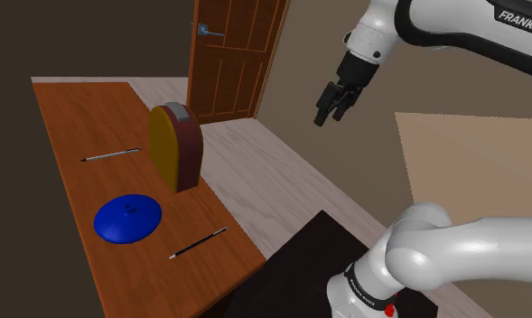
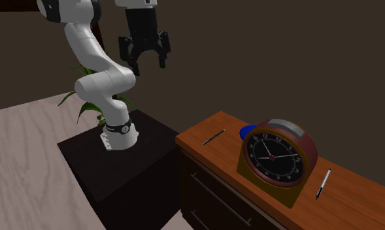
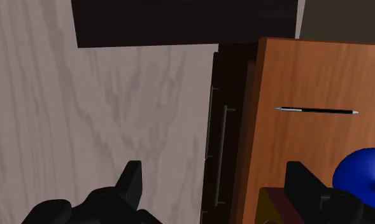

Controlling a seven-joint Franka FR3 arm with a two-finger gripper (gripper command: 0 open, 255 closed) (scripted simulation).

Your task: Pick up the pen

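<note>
Two thin pens, one black and one white, lie on the wooden table (image 1: 74, 117). One pen (image 1: 198, 243) (image 2: 213, 137) (image 3: 316, 111) rests near the table's end closest to the stand, beside a blue disc (image 1: 128, 218) (image 3: 364, 175). The other pen (image 1: 110, 154) (image 2: 323, 183) lies beyond the clock (image 1: 175, 144) (image 2: 276, 160). My gripper (image 1: 331, 107) (image 2: 144, 55) (image 3: 218, 184) hangs open high in the air, over the floor beside the table and well apart from both pens. Nothing is between its fingers.
The table has drawers with a long handle (image 3: 223, 153) on the side facing me. The dark stand (image 2: 119, 163) sits close to the table's end. A wooden door (image 1: 237, 54) stands behind the table, and a green plant (image 2: 86, 104) behind the stand.
</note>
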